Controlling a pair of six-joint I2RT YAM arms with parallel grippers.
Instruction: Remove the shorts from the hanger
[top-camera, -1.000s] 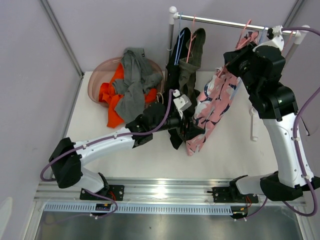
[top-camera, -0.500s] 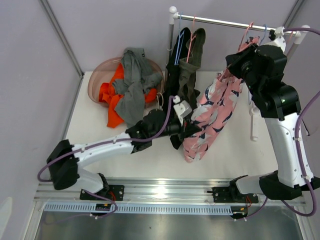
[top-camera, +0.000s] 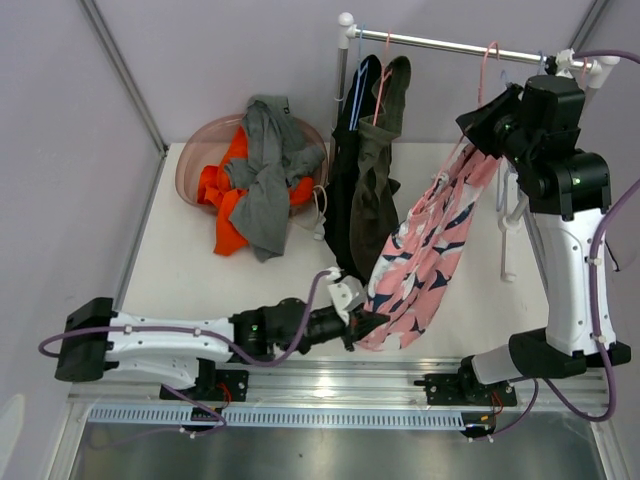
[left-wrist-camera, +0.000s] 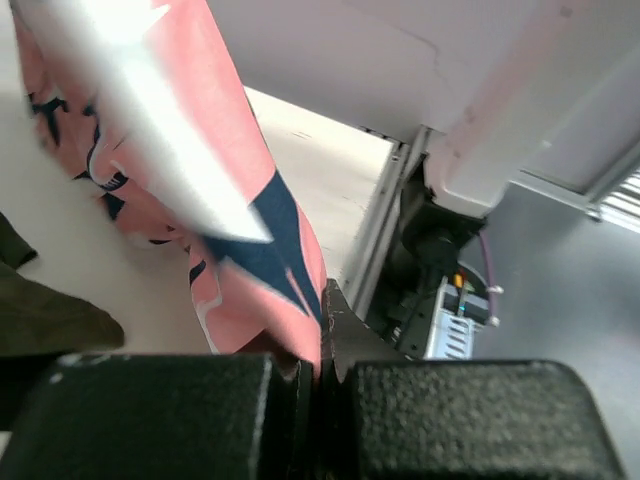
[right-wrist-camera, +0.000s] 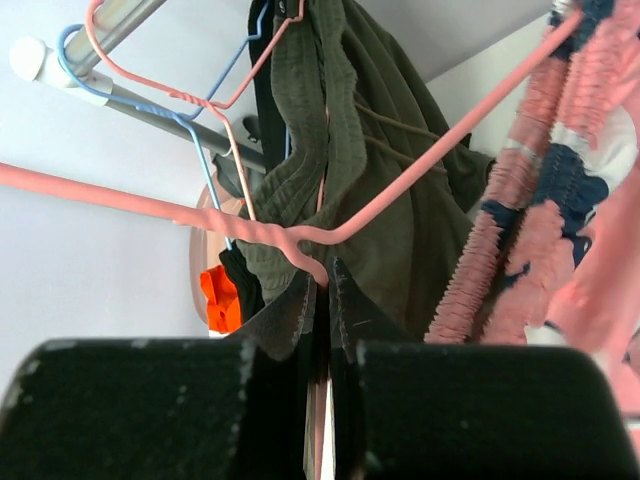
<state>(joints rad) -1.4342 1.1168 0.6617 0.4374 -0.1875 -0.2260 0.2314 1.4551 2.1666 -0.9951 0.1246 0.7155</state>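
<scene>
**A:** Top cam, where are the pink shorts (top-camera: 430, 245)?

**B:** Stretched on a slant. The waistband's up at the right gripper (top-camera: 472, 135) under the rail (top-camera: 450, 42), and the hem's down at the left gripper (top-camera: 368, 325) near the table's front edge. The olive shorts (top-camera: 385, 140) and black shorts (top-camera: 348, 170) hang on the rail. The orange shorts (top-camera: 212, 190) are in the basin (top-camera: 190, 150).

**A:** Left wrist?

**B:** Fingers pinched tight on the pink hem.

**A:** Right wrist?

**B:** Fingers pressed together on the pink hanger (right-wrist-camera: 420, 160) wire, olive pair right behind it.

Bare table (top-camera: 470, 312) right of pink shorts (top-camera: 425, 260)
</scene>
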